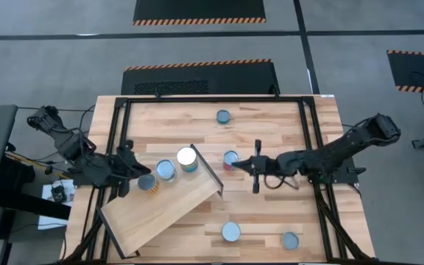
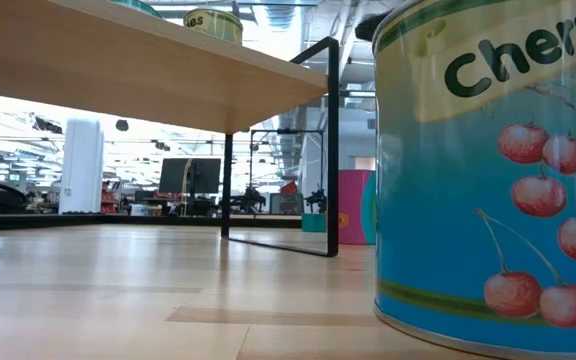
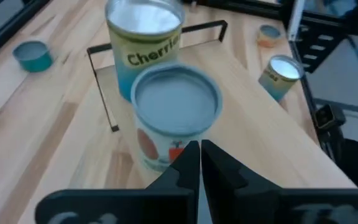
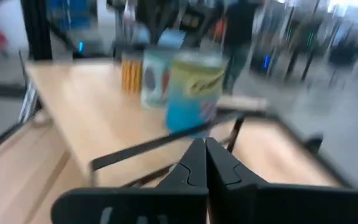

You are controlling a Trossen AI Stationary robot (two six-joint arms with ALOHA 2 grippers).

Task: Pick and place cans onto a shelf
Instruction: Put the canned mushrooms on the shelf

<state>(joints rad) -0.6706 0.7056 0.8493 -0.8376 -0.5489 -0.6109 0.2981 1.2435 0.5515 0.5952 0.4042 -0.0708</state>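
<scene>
The shelf point(image 1: 153, 213) is a light-wood plank lying aslant at the table's near left, with a dark raised edge point(image 1: 210, 171) at its right end. Three cans stand on it: a white-topped Cherries can point(image 1: 187, 158), a can with a white and red label point(image 1: 166, 171) and an orange one point(image 1: 149, 183). My left gripper point(image 1: 143, 175) is shut, just left of the white and red can point(image 3: 176, 109). My right gripper point(image 1: 235, 166) is shut and empty beside a pink-labelled can point(image 1: 230, 157) that stands on the table. Its wrist view faces the shelf's cans point(image 4: 194, 90). My left gripper has its shut fingertips point(image 3: 188, 158) level at the lower side wall point(image 3: 160, 155) of the white and red can, coming from the table's left. Whether they touch it I cannot tell. The can stands upright on the shelf.
Other cans stand on the table: one at the far middle point(image 1: 223, 116) and two near the front edge point(image 1: 230, 232) point(image 1: 291, 240). In the low view a Cherries can point(image 2: 498, 170) fills the right. The shelf point(image 2: 148, 70) shows from below, held up by a dark leg frame point(image 2: 330, 140).
</scene>
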